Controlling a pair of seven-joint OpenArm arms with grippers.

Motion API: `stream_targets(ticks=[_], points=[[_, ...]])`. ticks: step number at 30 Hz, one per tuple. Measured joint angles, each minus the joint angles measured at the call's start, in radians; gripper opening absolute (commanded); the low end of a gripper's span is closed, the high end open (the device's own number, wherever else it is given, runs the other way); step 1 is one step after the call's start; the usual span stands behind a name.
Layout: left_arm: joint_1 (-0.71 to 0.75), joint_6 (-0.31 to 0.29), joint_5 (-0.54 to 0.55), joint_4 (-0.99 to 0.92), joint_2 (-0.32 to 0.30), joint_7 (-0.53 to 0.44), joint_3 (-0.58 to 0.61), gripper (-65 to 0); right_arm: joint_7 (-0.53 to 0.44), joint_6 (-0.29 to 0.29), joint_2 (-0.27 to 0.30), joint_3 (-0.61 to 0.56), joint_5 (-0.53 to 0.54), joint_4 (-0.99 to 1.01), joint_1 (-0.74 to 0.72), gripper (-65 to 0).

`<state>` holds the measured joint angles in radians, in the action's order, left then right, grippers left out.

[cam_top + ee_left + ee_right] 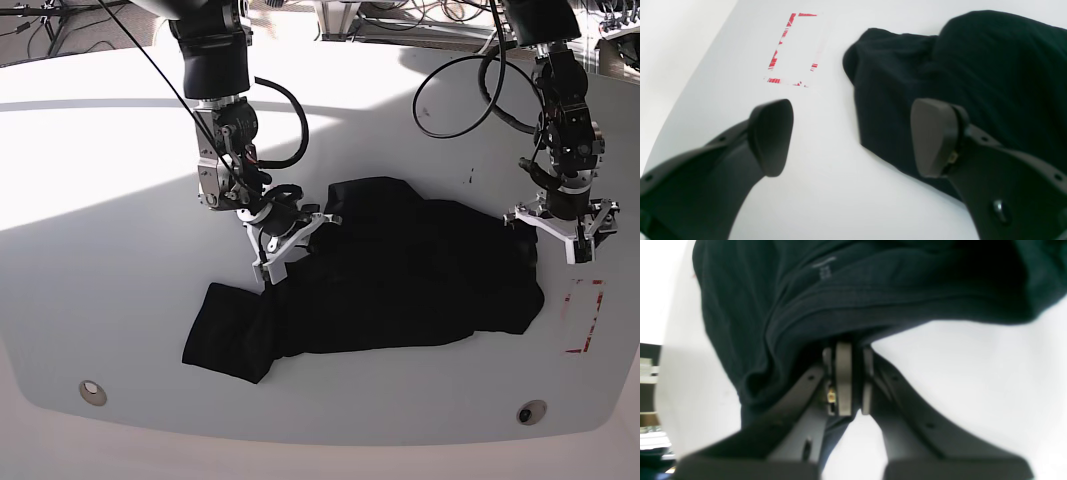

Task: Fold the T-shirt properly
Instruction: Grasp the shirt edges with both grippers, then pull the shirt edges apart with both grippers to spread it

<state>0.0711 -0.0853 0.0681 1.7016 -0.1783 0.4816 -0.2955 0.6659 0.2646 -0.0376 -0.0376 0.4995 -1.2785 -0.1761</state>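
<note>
Centrally on the white table (120, 250), the T-shirt (400, 280) is spread in a rumpled black heap, with one end trailing toward the table's near left in the base view. A bunched edge of the cloth is pinched by the right gripper (848, 350), whose jaws are pressed together on the fabric; a small printed label (823, 268) is seen on the cloth above them. The left gripper (851, 136) is held with its jaws spread wide over the shirt's other end, nothing being gripped. A rectangle of red tape marks (791, 50) is laid on the table just beside that end.
</note>
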Motion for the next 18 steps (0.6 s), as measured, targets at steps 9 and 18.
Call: stream_targets(ticks=[9,18], points=[[-0.018,0.001,-0.003,-0.014,0.001,0.005,0.021,-13.5,0.076,0.008,0.049,0.003,0.027,-0.300,0.126,-65.0],[-0.047,0.006,-0.008,-0.048,0.003,0.012,0.034,-13.5,0.123,-0.002,0.080,-0.001,0.017,-0.388,0.196,-65.0]])
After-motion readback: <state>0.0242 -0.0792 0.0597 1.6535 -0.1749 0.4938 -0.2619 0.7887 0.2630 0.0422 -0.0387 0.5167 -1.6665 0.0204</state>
